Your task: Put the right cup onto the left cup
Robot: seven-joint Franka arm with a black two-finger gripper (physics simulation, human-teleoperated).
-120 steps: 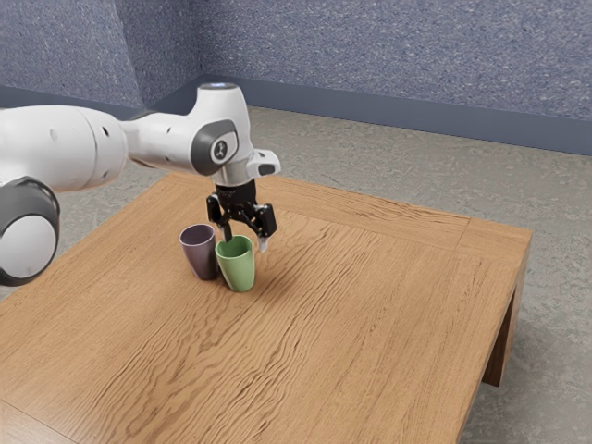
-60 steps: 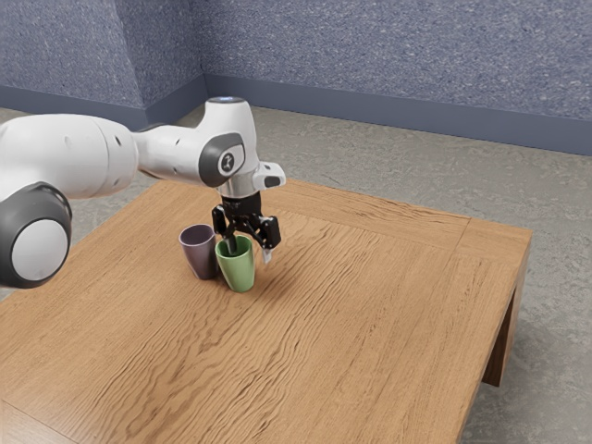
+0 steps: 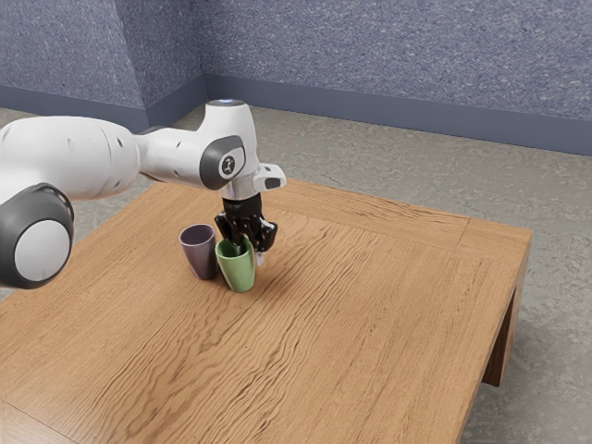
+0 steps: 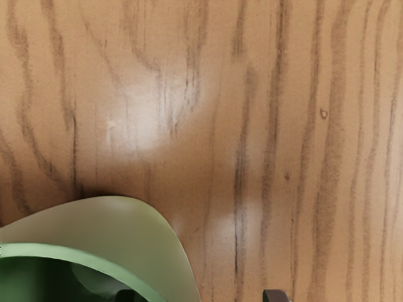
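While the green cup (image 3: 238, 270) stands on the table (image 3: 370, 324) just beside the purple cup (image 3: 201, 254), your jaws straddle the green cup's near-rim wall, moderately apart, so you're lining up the grasp and should pinch that wall before lifting.

Speckled blue-gray walls (image 3: 388, 55) meet in corners toward the exterior view's left, with a smooth slate-blue baseboard (image 3: 388, 117) along their foot. The floor (image 3: 370, 157) is mottled gray. Bold dark grain streaks the brown wooden tabletop (image 3: 370, 305), pale light glints on it, and a wooden leg (image 3: 500, 356) stands beneath.
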